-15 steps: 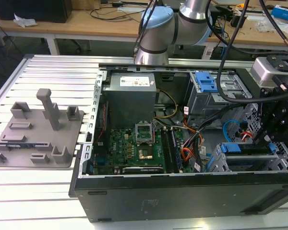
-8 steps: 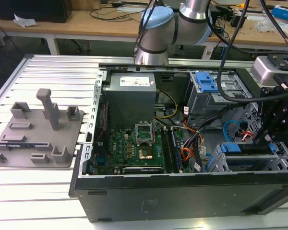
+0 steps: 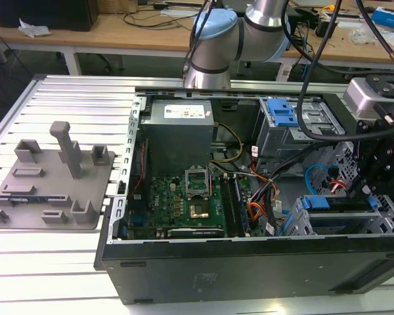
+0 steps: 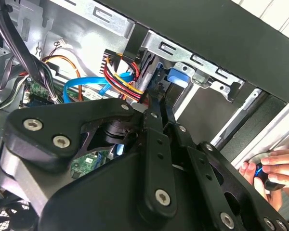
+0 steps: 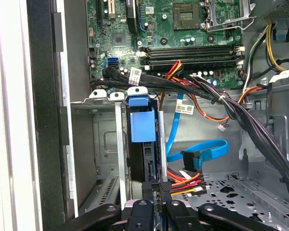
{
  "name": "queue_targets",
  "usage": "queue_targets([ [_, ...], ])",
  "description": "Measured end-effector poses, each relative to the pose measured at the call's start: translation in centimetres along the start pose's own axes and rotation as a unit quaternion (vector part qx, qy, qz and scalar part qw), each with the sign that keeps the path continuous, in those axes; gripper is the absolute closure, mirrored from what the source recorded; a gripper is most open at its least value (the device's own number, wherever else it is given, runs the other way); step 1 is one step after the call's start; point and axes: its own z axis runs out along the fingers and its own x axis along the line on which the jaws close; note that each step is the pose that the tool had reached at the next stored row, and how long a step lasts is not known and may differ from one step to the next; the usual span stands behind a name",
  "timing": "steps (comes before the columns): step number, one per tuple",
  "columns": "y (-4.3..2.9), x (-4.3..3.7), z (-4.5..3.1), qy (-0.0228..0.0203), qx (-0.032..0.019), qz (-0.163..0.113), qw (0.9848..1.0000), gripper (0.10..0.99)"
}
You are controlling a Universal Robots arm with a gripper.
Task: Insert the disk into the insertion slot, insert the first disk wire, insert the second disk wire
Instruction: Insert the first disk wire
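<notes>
gripper (image 5: 156, 186) drawn nearly closed, pinching the red-and-yellow disk wire (image 5: 184, 180) by its connector at the disk (image 5: 140, 126), which sits in the insertion slot (image 5: 103, 144).

The open black metal computer case (image 3: 249, 269) is seen nearly whole in the exterior view, obliquely from above, over one long wall. Both wrist views are taken close inside it: the first faces the green motherboard (image 5: 183, 29), the second a black side wall. The blue-framed disk (image 5: 140, 126) and the flat blue cable (image 5: 207, 154) are shared by both.
</notes>
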Motion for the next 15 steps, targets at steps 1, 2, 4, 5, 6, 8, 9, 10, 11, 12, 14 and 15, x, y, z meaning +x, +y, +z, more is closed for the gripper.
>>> queue_targets([
  [1,0.00,0.01,0.01,0.0000,0.0000,0.000,1.0000,0.922],
  [2,0.00,0.02,0.03,0.0000,0.0000,0.000,1.0000,0.922],
  [4,0.00,0.03,0.06,-0.0001,0.0000,0.000,1.0000,0.922],
  [5,0.00,0.04,0.09,0.0000,0.0000,0.000,1.0000,0.922],
  [6,0.00,0.04,0.12,0.0000,0.0000,0.000,1.0000,0.922],
  [8,0.00,0.05,0.20,0.0000,0.0000,0.000,1.0000,0.922],
  [9,-0.01,0.05,0.24,-0.0001,0.0000,0.000,1.0000,0.922],
  [10,0.00,0.06,0.31,-0.0004,0.0000,0.000,1.0000,0.922],
  [11,0.00,0.07,0.32,-0.0001,0.0000,0.000,1.0000,0.922],
  [12,0.00,0.06,0.34,-0.0001,0.0000,0.000,1.0000,0.922],
  [14,-0.01,0.08,0.41,-0.0001,0.0000,0.000,1.0000,0.922],
  [15,-0.01,0.09,0.49,-0.0002,0.0000,0.000,1.0000,0.922],
])
